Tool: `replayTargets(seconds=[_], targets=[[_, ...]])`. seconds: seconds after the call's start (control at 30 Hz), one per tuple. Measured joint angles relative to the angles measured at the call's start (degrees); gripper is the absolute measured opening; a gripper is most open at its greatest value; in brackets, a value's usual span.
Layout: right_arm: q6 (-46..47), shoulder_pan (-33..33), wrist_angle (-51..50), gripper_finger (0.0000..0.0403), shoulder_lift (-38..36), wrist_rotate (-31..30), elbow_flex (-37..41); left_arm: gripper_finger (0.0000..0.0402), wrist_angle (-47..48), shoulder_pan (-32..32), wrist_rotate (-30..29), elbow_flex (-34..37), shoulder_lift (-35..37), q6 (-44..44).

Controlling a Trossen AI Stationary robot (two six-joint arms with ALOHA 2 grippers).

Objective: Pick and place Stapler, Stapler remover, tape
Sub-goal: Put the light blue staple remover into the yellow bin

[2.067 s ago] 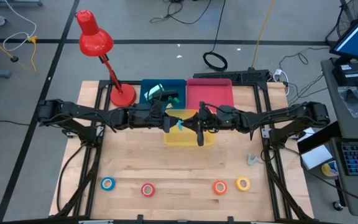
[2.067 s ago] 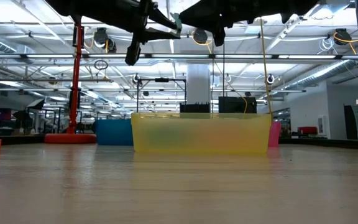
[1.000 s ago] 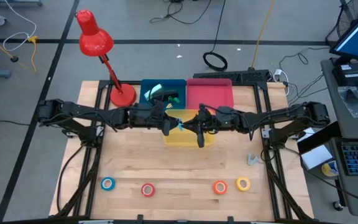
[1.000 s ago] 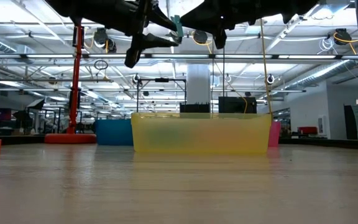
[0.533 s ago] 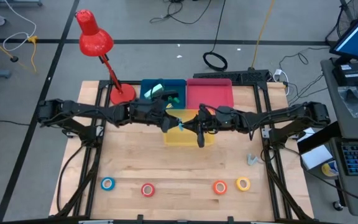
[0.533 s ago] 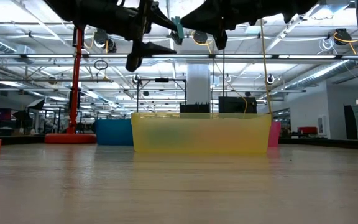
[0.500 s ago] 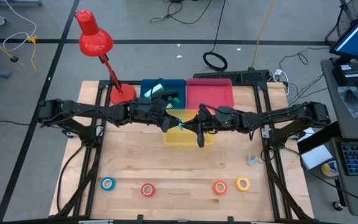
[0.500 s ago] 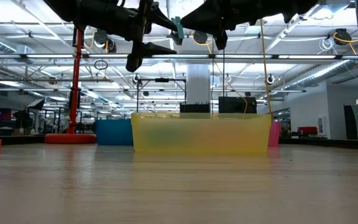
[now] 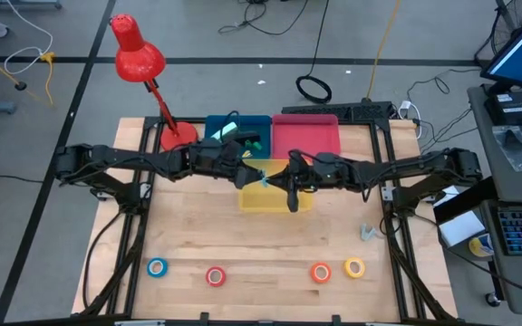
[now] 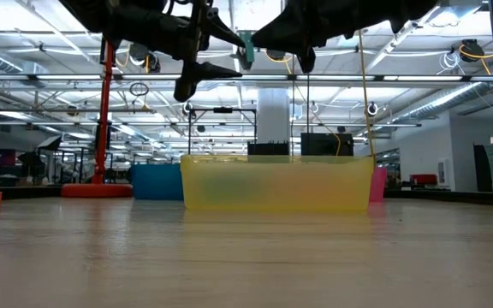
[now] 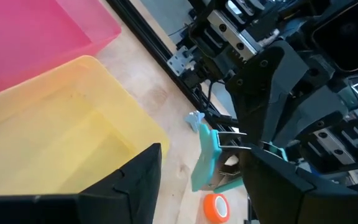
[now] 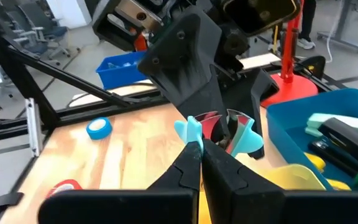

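1. From the counter's [image 9: 198,235] 9 o'clock side I have the left claw [image 9: 246,168] raised over the far-left part of the yellow bin [image 9: 308,201], fingers spread and empty, because it waits just beside the staple remover [image 9: 263,180] rather than gripping it.
2. The blue bin [image 9: 212,127] at 12 o'clock already holds what I take for the stapler [image 12: 347,142], so I judge that item done.
3. The right claw [image 12: 199,154] is clenched on the teal staple remover, held above the yellow bin; I judge this either a handover or a drop into that bin.
4. The pink bin [image 9: 304,138] sits just right of the blue one, seemingly empty.
5. Along 6 o'clock lie the blue tape [image 9: 157,267], red tape [image 9: 215,276], orange tape [image 9: 321,272] and yellow tape [image 9: 354,268], untouched and well apart from both claws.
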State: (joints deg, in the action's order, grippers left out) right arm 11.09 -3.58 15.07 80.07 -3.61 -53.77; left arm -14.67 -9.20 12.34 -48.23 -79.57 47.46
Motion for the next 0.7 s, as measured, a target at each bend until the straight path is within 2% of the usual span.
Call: replayTargets(seconds=[0.2,0.37,0.5,0.7], targets=[[0.13,-1.31,-4.47,0.0,0.36,-3.83,0.21,0.0216,0.73,-1.88,3.69,-0.11,0.21,-0.24],[0.66,-1.73,-5.08,0.0,0.11,-1.82,0.15,0.0216,0.53,-3.29,2.85,-0.11,0.2,-0.52],[0.18,-2.37,-6.84,0.0,0.12,-2.56,0.15,0.0216,1.35,-3.28,3.64,-0.11,0.15,-0.41],[-0.07,-3.07,-19.56,0.0,0.14,-2.41,0.15,0.0216,1.53,-2.92,3.54,-0.11,0.15,0.24]])
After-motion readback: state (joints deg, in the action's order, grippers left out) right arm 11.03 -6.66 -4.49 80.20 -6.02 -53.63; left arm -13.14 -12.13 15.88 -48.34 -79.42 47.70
